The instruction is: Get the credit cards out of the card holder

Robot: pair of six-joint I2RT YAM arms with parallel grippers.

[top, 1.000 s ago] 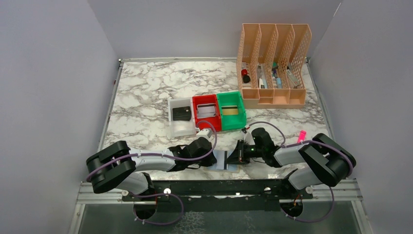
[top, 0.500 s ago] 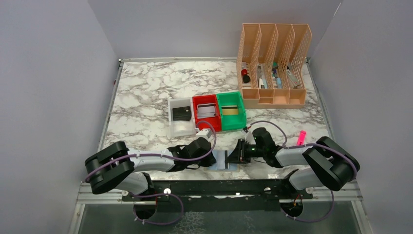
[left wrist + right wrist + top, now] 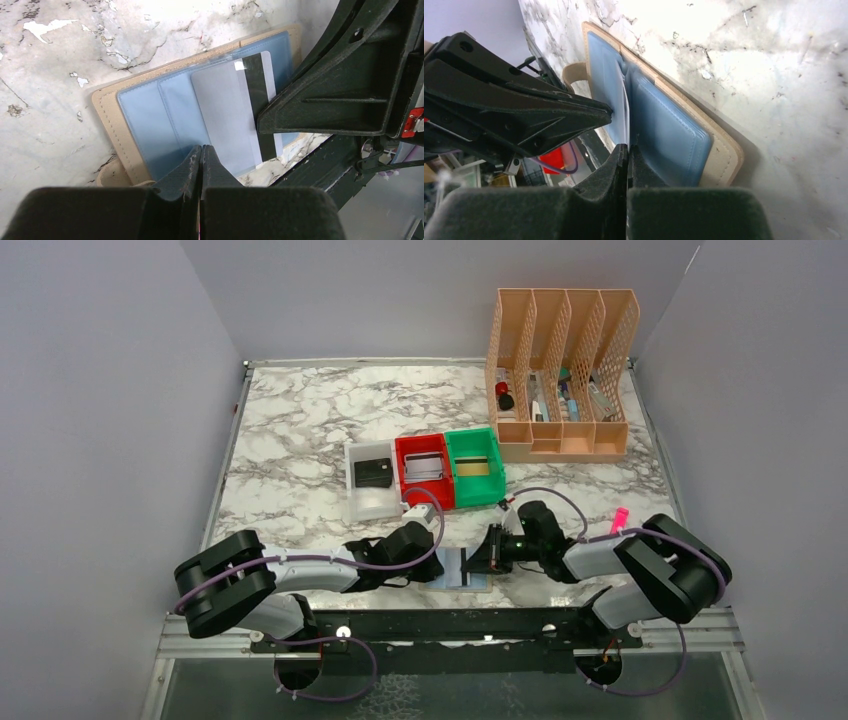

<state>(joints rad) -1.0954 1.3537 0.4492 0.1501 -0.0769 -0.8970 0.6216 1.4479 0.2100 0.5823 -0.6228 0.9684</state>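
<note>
From above, both my arms lie low over the near edge of the table point(image 3: 300, 430). The holder point(image 3: 466, 568) lies open and flat between my left gripper point(image 3: 440, 570) and my right gripper point(image 3: 480, 562).

Behind it, three trays stand side by side in a row. The white tray point(image 3: 370, 506) holds a black card point(image 3: 372, 473). The red tray point(image 3: 432, 496) holds a silver card point(image 3: 426, 468). The green tray point(image 3: 478, 490) holds a tan piece point(image 3: 474, 467). At the far right, a peach organizer point(image 3: 563, 320) has pens and small things in its slots, too small to name.

From my left wrist, the holder shows its tan rim and blue-grey pockets facing up. A striped card point(image 3: 225, 115), grey with a black band, lies over the right-hand pockets. I cannot tell how much of it sits inside one. My left fingers point(image 3: 190, 167) are clenched together with nothing between them, and their tips are down on the blue lining at the holder's near edge. My right gripper comes in from the right and meets the card at its black band.

From my right wrist, the card shows edge-on as a thin pale line between two blue pocket panels. It runs down into the seam of my right fingers point(image 3: 606, 175), which are clamped on its end. My left gripper's dark tip sits on the far panel, beside the tan strap point(image 3: 571, 75).
</note>
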